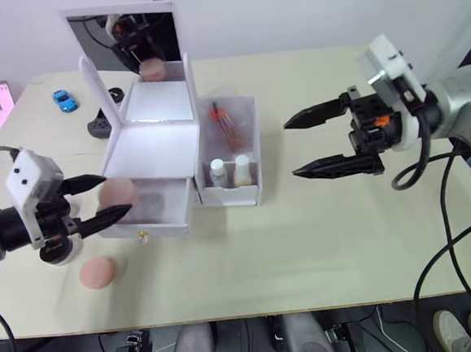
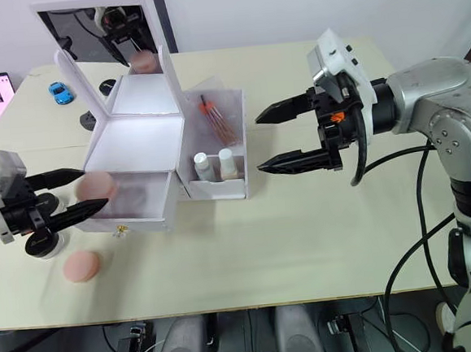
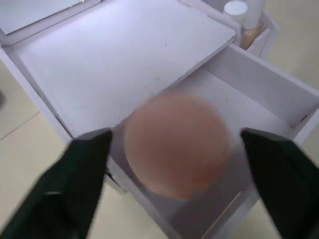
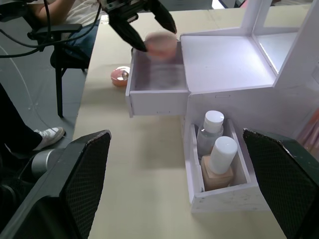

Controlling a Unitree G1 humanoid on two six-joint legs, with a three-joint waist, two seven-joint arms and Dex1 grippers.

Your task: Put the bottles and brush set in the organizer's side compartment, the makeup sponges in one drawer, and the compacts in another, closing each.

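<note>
No legible writing is seen on any item. A pale cream surface (image 1: pixel 322 242) is set before a white wall. At far left, the left tool (image 1: pixel 111 200) is spread wide around a blurred pink makeup sponge (image 1: pixel 119 192) at the open drawer (image 1: pixel 161 210) of the white organizer (image 1: pixel 155 141). A second sponge (image 1: pixel 97 272) lies on the surface nearby. Two bottles (image 1: pixel 229 171) stand upright in the side compartment (image 1: pixel 233 194), brushes (image 1: pixel 225 121) lying lengthwise behind them. At right, the right tool (image 1: pixel 298 146) hangs wide, empty.

We count two makeup sponges (image 1: pixel 117 190) (image 1: pixel 97 272), two bottles (image 1: pixel 217 172) (image 1: pixel 241 168), one brush set (image 1: pixel 228 121), one organizer (image 1: pixel 151 142).
</note>
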